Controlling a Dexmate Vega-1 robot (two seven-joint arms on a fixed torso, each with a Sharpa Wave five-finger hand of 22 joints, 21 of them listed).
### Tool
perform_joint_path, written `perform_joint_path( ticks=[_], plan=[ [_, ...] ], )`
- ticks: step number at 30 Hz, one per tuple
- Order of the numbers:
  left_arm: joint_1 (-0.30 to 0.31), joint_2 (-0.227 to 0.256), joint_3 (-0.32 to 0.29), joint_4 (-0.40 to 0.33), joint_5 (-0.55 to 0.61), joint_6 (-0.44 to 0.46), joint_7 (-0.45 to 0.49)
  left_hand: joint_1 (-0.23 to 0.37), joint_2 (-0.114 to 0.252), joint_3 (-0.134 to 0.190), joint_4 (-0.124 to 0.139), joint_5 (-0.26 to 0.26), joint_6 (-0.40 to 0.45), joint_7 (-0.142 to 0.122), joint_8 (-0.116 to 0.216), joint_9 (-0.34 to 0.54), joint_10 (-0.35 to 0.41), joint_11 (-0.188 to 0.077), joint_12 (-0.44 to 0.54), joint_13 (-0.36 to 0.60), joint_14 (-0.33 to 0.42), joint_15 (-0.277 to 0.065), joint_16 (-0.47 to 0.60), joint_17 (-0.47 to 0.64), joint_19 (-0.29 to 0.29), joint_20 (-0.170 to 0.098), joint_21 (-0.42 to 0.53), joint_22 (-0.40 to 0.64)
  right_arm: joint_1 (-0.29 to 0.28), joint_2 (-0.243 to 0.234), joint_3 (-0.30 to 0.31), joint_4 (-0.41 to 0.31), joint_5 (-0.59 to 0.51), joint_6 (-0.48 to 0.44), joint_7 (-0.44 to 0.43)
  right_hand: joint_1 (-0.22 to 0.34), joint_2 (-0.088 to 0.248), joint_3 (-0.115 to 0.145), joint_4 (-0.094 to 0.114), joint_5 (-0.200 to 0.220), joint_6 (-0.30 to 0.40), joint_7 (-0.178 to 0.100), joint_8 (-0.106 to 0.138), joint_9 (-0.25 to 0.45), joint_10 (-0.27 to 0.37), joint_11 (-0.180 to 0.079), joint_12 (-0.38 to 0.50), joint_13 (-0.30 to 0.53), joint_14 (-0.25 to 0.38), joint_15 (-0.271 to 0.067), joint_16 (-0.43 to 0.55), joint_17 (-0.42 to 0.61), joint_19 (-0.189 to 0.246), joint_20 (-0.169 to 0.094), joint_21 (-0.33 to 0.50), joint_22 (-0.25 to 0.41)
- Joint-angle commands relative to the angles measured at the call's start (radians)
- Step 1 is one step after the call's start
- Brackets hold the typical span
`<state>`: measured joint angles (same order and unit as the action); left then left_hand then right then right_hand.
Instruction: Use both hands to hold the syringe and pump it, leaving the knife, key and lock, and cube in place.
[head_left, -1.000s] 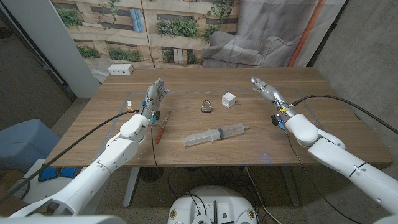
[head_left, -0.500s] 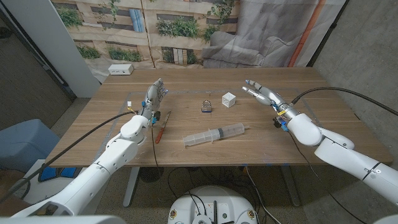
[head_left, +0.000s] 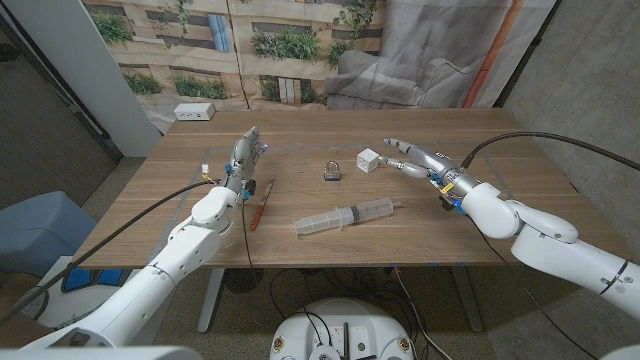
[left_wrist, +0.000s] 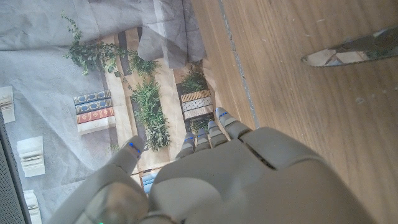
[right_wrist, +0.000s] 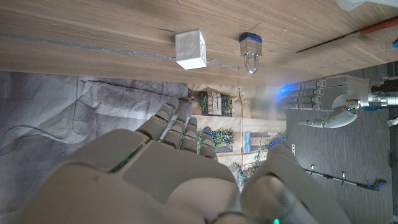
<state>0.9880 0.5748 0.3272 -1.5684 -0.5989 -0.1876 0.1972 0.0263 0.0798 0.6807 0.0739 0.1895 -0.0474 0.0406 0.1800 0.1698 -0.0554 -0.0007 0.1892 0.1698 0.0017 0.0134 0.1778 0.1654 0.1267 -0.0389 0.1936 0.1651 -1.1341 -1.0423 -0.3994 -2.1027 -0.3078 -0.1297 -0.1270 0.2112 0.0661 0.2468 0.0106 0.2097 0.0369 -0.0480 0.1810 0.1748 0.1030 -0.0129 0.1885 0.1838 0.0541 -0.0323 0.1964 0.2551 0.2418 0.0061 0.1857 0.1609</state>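
A clear syringe (head_left: 344, 216) lies on the wooden table (head_left: 330, 130) near its front middle, with neither hand touching it. My right hand (head_left: 414, 159) hovers open above the table beside the white cube (head_left: 368, 160), fingers spread toward it. At the table's left side my left hand (head_left: 247, 155) is held level and open, just left of the red-handled knife (head_left: 259, 203). The padlock (head_left: 331, 170) sits left of the cube. The right wrist view has the cube (right_wrist: 190, 49), the padlock (right_wrist: 250, 46), the knife (right_wrist: 348, 33) and my left hand (right_wrist: 333, 103). The left wrist view catches the knife's blade tip (left_wrist: 354, 50).
A white box (head_left: 194, 111) rests at the table's far left corner. A printed backdrop and grey cloth hang behind the table. Cables trail from both arms over the front edge.
My right hand has swung left and lowered from the table's right side to a spot beside the cube. The left hand and the objects have stayed put.
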Motion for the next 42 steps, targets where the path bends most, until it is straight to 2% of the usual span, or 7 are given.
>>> perform_joint_path(
  ticks=[1,6,13,20,27,36,42],
  plan=[
    [-0.001,-0.023,-0.005,0.046,0.011,-0.063,-0.004,0.011,0.057,0.006,-0.008,0.002,0.016,0.004,0.011,0.005,0.011,-0.001,0.008,0.004,0.012,0.003,0.005,0.001,0.015,-0.013,0.005,0.003,-0.010,-0.051,-0.045,-0.139,-0.171,-0.174,0.100,0.017,-0.003,0.002,-0.018,-0.007,-0.017,-0.006,-0.004,0.002,-0.014,-0.008,-0.004,0.005,-0.010,0.000,-0.003,-0.004,-0.004,0.015,-0.005,0.006],
    [-0.002,-0.012,-0.010,0.056,0.017,-0.076,-0.018,0.013,0.059,0.008,-0.011,0.002,0.018,0.003,0.010,0.005,0.014,-0.002,0.008,0.004,0.014,0.002,0.004,0.001,0.017,-0.013,0.005,0.003,0.013,-0.063,-0.076,-0.169,-0.231,-0.201,0.167,0.030,-0.005,0.006,-0.035,-0.011,-0.039,-0.007,-0.007,0.002,-0.030,-0.010,-0.007,0.006,-0.027,0.001,-0.007,-0.011,-0.019,0.015,-0.007,0.007],
    [-0.023,-0.029,-0.006,0.114,0.022,-0.124,-0.048,0.016,0.061,0.011,-0.017,0.002,0.025,0.003,0.011,0.005,0.024,-0.003,0.010,0.004,0.025,0.000,0.005,0.001,0.023,-0.012,0.005,0.003,0.033,-0.076,-0.104,-0.202,-0.293,-0.230,0.258,0.034,-0.026,0.000,-0.057,-0.019,-0.079,-0.008,-0.009,0.003,-0.068,-0.010,-0.011,0.006,-0.054,0.014,-0.010,-0.020,-0.043,0.018,-0.009,0.007],
    [-0.062,-0.041,0.005,0.179,0.021,-0.155,-0.096,0.017,0.063,0.013,-0.020,0.001,0.027,0.004,0.010,0.005,0.028,-0.002,0.010,0.004,0.030,0.000,0.005,0.001,0.027,-0.010,0.005,0.003,0.084,-0.095,-0.131,-0.230,-0.318,-0.238,0.428,0.047,-0.029,0.004,-0.078,-0.023,-0.124,-0.013,-0.012,0.004,-0.114,0.001,-0.014,0.007,-0.076,0.038,-0.009,-0.028,-0.050,0.020,-0.005,0.007],
    [-0.082,-0.057,0.008,0.221,0.013,-0.185,-0.124,0.017,0.064,0.015,-0.021,0.001,0.027,0.004,0.009,0.006,0.033,-0.001,0.010,0.004,0.038,0.002,0.006,0.001,0.035,-0.008,0.006,0.003,0.130,-0.066,-0.170,-0.244,-0.380,-0.261,0.549,0.065,-0.034,0.010,-0.100,-0.025,-0.166,-0.003,-0.011,0.005,-0.132,0.002,-0.011,0.008,-0.091,0.042,-0.009,-0.034,-0.072,0.017,-0.009,0.006],
    [-0.077,-0.060,0.005,0.233,0.003,-0.194,-0.131,0.015,0.065,0.016,-0.021,0.000,0.030,0.004,0.008,0.006,0.048,0.003,0.013,0.004,0.052,0.003,0.008,0.002,0.048,-0.004,0.009,0.003,0.199,-0.011,-0.235,-0.236,-0.471,-0.284,0.707,0.118,-0.045,0.028,-0.148,-0.027,-0.222,-0.001,-0.006,0.009,-0.146,0.011,-0.005,0.009,-0.113,0.061,-0.007,-0.043,-0.107,0.017,-0.011,0.006],
    [-0.074,-0.057,0.004,0.233,-0.004,-0.190,-0.135,0.013,0.066,0.017,-0.021,0.000,0.031,0.006,0.007,0.006,0.055,0.001,0.013,0.004,0.061,0.004,0.008,0.003,0.054,-0.003,0.009,0.003,0.234,0.021,-0.270,-0.221,-0.543,-0.273,0.789,0.150,-0.052,0.039,-0.170,-0.027,-0.242,0.002,-0.001,0.010,-0.146,0.006,-0.001,0.010,-0.119,0.069,-0.005,-0.046,-0.129,0.016,-0.013,0.005]
  ],
)
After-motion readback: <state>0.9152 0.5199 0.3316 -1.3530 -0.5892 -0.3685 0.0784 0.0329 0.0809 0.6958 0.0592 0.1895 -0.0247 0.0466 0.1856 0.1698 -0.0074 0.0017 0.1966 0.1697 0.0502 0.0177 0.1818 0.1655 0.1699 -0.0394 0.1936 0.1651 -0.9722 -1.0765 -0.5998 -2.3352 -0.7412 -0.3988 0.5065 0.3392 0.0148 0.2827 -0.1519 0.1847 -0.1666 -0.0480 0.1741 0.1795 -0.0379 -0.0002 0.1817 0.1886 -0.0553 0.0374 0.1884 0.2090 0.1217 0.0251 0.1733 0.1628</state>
